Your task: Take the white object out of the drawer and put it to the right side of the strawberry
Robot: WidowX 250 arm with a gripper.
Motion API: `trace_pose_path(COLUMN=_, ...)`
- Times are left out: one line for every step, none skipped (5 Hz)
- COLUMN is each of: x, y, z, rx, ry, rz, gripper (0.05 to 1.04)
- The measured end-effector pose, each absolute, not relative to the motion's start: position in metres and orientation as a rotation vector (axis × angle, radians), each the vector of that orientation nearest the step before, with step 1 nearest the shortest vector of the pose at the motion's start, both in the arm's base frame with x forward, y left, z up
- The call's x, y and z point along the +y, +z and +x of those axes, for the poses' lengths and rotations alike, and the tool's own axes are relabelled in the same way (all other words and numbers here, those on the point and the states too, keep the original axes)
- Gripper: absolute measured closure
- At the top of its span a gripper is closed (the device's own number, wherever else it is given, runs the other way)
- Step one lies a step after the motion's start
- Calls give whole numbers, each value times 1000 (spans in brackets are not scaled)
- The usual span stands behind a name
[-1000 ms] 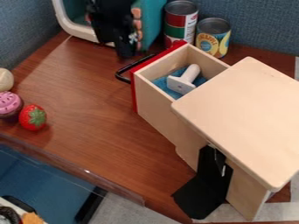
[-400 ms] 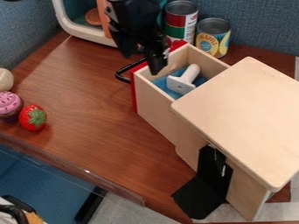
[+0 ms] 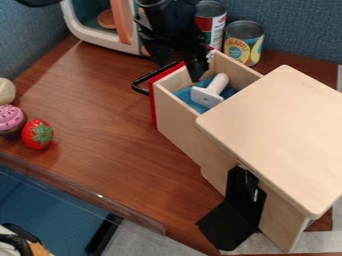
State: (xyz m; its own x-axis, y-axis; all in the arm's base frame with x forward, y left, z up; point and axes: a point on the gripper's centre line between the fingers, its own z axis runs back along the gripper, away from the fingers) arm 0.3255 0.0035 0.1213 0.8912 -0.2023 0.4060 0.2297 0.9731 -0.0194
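The black gripper (image 3: 182, 70) hangs over the front end of the open drawer (image 3: 179, 126), just to the upper left of the white object; how its fingers stand I cannot make out. Inside the drawer, the white object (image 3: 210, 91), a handle on a flat plate, lies tilted on blue lining. The red strawberry (image 3: 37, 134) with its green leaf top sits on the wooden table (image 3: 107, 115) at the left.
A pink-topped cupcake (image 3: 11, 120) touches the strawberry's left side. Two cans (image 3: 244, 42) and a toy oven (image 3: 100, 37) stand behind the drawer. The drawer's box top (image 3: 277, 135) covers the right. A clear edge strip (image 3: 80, 192) runs along the front.
From the toy oven, the gripper has moved right to a place above the drawer's front end, close to the white object. The drawer, white object and strawberry have stayed put.
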Motion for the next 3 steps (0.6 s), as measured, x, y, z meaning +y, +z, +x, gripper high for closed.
trace_pose_path(x=-4, y=110, z=335, rx=-396, ry=-206, rz=-65, gripper=83)
trace_pose_path(x=-10, y=100, z=344, rx=-394, ry=-183, rz=-54, gripper=83)
trace_pose_path(x=-17, y=91, z=347, rx=-388, ry=-178, rz=-49, gripper=83)
